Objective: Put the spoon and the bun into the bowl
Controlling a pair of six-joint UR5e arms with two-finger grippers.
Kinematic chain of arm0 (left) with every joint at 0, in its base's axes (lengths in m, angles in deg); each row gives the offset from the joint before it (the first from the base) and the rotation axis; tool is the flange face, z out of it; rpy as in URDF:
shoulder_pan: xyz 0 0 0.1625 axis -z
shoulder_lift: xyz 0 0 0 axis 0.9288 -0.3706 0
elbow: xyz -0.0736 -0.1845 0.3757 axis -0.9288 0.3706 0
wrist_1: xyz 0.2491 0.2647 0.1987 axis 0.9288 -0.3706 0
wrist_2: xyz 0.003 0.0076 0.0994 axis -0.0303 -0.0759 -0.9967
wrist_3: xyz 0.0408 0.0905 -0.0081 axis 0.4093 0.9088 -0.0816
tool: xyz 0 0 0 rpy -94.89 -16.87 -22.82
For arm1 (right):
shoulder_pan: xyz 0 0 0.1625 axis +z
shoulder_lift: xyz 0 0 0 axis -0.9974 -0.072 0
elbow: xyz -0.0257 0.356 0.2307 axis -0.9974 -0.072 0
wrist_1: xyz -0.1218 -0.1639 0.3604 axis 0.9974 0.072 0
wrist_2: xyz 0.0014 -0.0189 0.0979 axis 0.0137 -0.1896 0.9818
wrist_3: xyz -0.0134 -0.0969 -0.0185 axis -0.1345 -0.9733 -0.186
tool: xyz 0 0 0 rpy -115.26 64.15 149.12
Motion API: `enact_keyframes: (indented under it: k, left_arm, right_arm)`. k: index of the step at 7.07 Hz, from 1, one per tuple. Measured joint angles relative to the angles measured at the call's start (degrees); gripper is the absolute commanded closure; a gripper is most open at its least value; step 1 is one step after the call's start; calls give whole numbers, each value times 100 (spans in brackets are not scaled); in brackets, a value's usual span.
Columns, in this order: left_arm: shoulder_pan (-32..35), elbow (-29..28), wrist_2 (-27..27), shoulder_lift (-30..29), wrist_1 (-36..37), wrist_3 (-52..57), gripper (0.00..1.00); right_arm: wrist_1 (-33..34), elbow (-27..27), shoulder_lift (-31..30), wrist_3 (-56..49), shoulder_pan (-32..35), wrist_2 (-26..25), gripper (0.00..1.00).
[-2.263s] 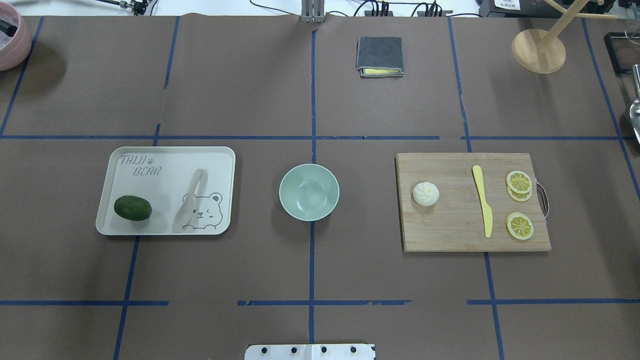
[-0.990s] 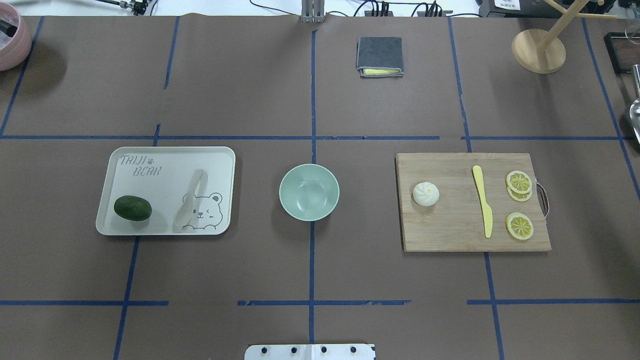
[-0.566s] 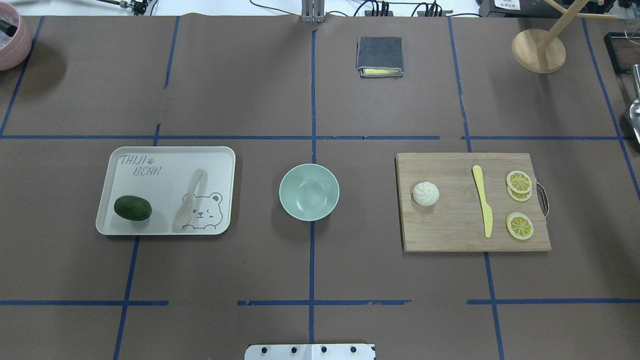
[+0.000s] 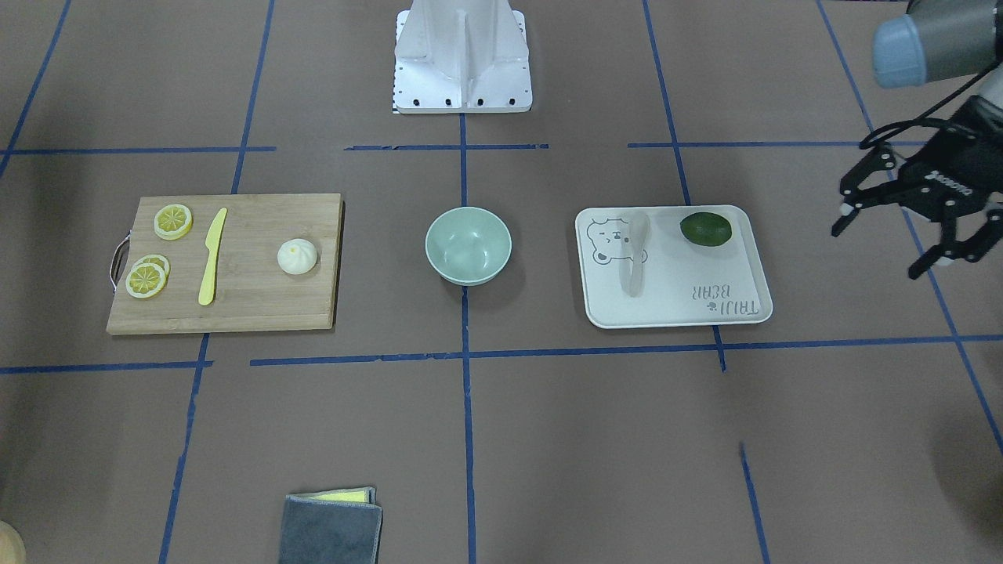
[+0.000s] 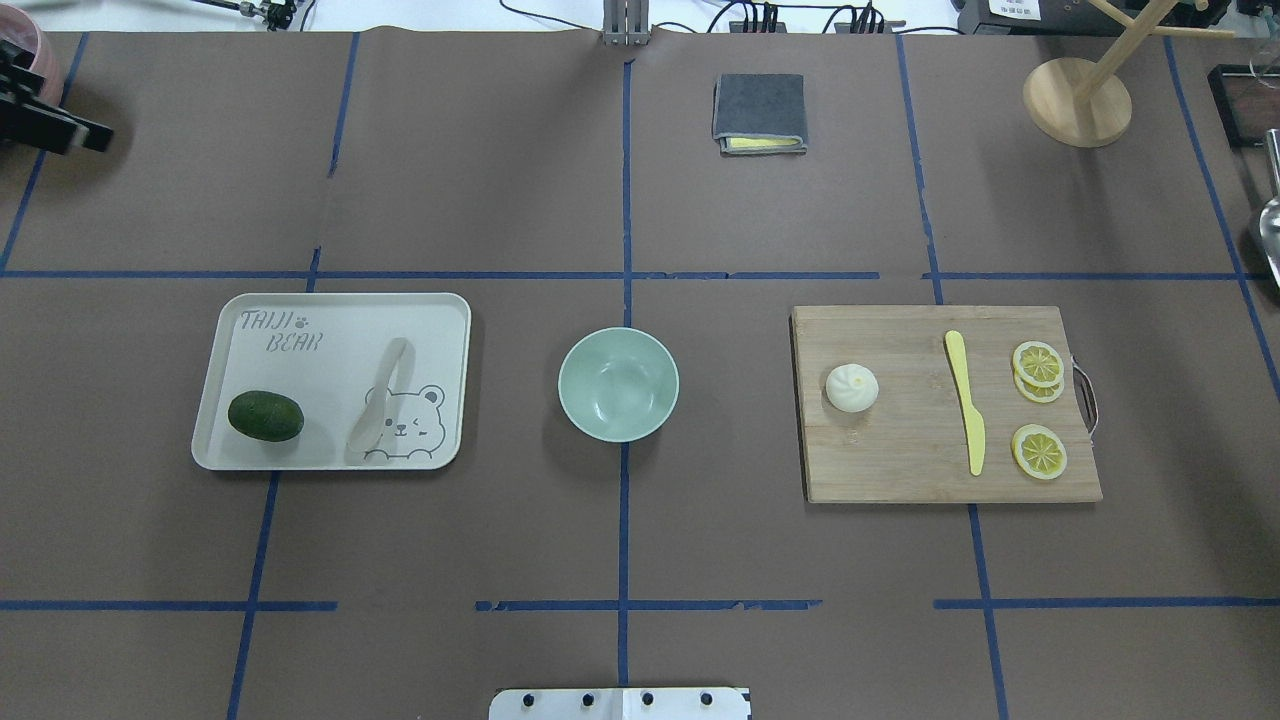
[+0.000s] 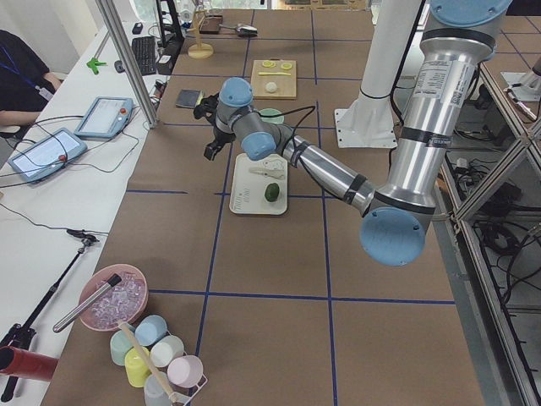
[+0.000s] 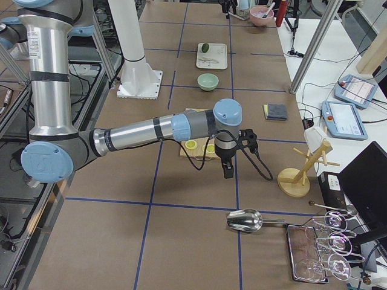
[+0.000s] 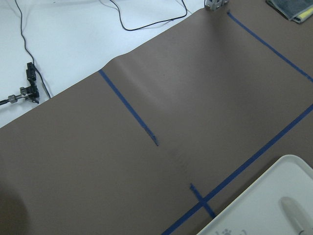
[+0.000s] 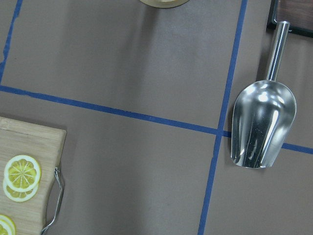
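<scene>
The cream spoon [image 5: 383, 400] lies on the bear-print tray [image 5: 300, 370], and its handle end shows in the left wrist view [image 8: 296, 213]. The white bun [image 5: 851, 388] sits on the wooden cutting board [image 5: 900, 460]. The mint-green bowl [image 5: 618, 384] stands empty between them. My left gripper [image 4: 878, 251] is open and empty, above the table beyond the tray's outer side; it shows at the overhead view's top-left edge [image 5: 45, 120]. My right gripper [image 7: 228, 172] hangs past the board's handle end, over bare table; it is open.
A dark green avocado [image 5: 265, 416] lies on the tray. A yellow knife [image 5: 966, 400] and lemon slices [image 5: 1038, 362] lie on the board. A folded grey cloth [image 5: 759, 112], a wooden rack [image 5: 1077, 100] and a metal scoop [image 9: 263, 122] are at the far side.
My left gripper has come into the overhead view at the top-left edge, covering the pink bowl there. The spoon, bun and bowl have not moved.
</scene>
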Motion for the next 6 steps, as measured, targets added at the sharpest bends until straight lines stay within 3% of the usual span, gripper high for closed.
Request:
enact_keyframes:
  k: [2,3,6]
  left_arm:
    - [-1050,-120,-1147,-25,-9,-1161,1]
    - [-1504,-225,-1584,-47,-33,-1754,6]
    - [-2574,-637,-2506,-337,-48,-3188,11]
  right_arm:
    - [0,-12,-16,0,1,5,0]
    - [0,-17,-21,0,2,8,0]
    - [0,-31,-31,0,2,7,0]
